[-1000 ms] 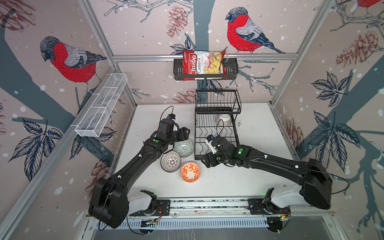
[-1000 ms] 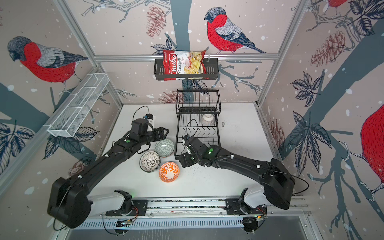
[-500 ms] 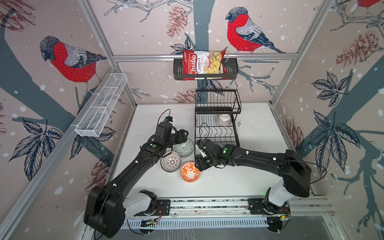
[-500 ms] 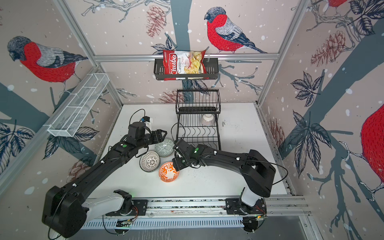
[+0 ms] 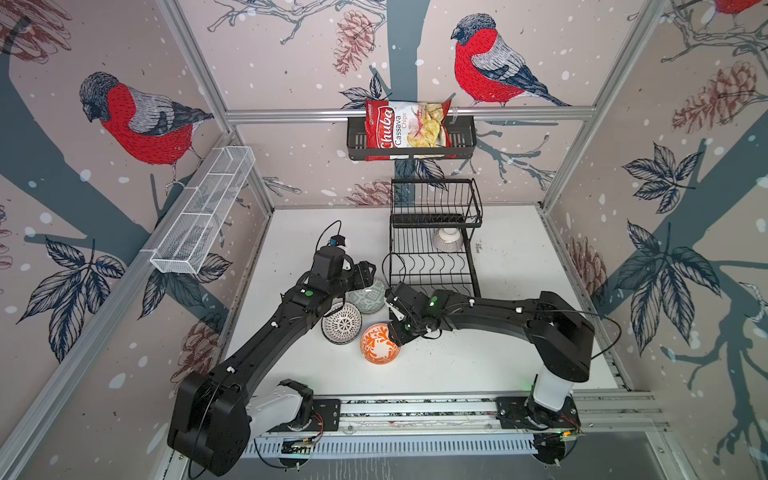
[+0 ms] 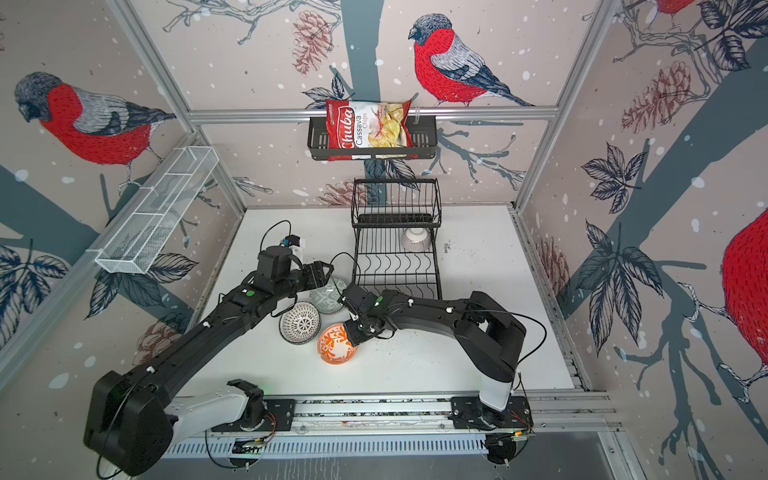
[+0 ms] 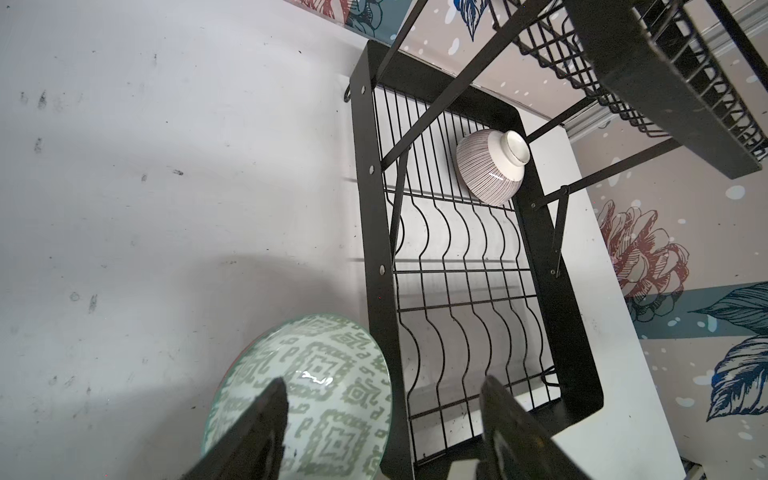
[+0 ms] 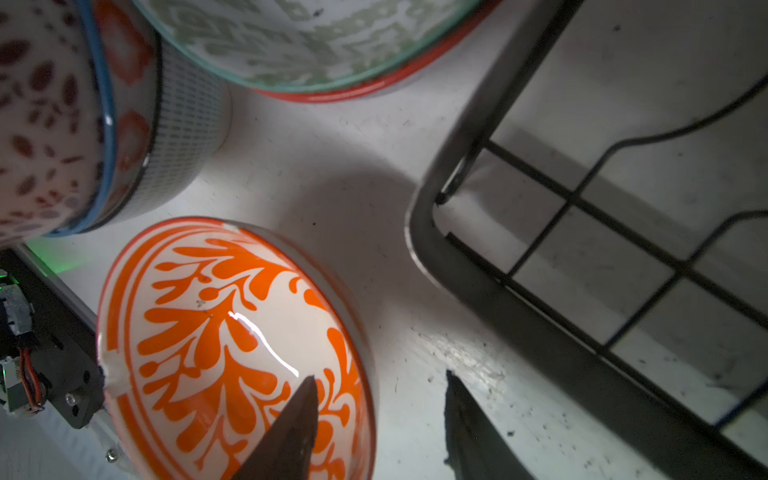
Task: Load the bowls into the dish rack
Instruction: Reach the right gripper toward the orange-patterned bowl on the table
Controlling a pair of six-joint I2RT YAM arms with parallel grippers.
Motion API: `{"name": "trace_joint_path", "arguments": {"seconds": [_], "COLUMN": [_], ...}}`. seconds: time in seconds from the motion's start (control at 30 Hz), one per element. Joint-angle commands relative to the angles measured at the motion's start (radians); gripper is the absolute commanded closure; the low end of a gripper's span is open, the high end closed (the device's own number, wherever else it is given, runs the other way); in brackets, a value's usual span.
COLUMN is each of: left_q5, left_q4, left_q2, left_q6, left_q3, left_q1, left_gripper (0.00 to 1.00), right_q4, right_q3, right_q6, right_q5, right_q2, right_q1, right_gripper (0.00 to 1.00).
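Three bowls stand on the white table left of the dish rack point(image 5: 434, 266): a grey-green patterned one point(image 5: 368, 296), a black-and-white dotted one point(image 5: 341, 323) and an orange floral one point(image 5: 379, 344). A pink-lined bowl point(image 5: 448, 240) lies upside down in the rack's lower tier. My left gripper point(image 7: 382, 399) is open well above the grey-green bowl. My right gripper point(image 8: 380, 390) is also open, with one finger over the orange bowl's point(image 8: 216, 332) inside and the other outside its rim.
A black shelf with a chips bag point(image 5: 409, 131) hangs on the back wall above the rack. A white mesh basket point(image 5: 203, 212) is fixed to the left wall. The arms' base rail point(image 5: 415, 409) runs along the front edge.
My right gripper has moved left from the rack's front corner to the orange bowl's rim, and its jaws have narrowed. The left gripper has shifted slightly by the grey-green bowl.
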Motion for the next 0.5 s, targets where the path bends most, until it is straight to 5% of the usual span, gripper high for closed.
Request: {"name": "trace_joint_path", "arguments": {"seconds": [0.0,0.47], "left_q5": [-0.013,-0.038], "left_q4": [0.013,0.035], "left_q2": [-0.007,-0.018], "left_q6": [-0.001,-0.005], "left_q3": [-0.006,-0.038], "left_q1": [0.001,0.001], "left_gripper": [0.27,0.27], "right_q4": [0.001,-0.007], "right_q3": [0.013,0.030], "right_q6": [-0.002,-0.001], "right_q5": [-0.007,0.028], "right_q2": [0.019,0.053], "right_q1": [0.001,0.004], "right_gripper": [0.56,0.87]}}
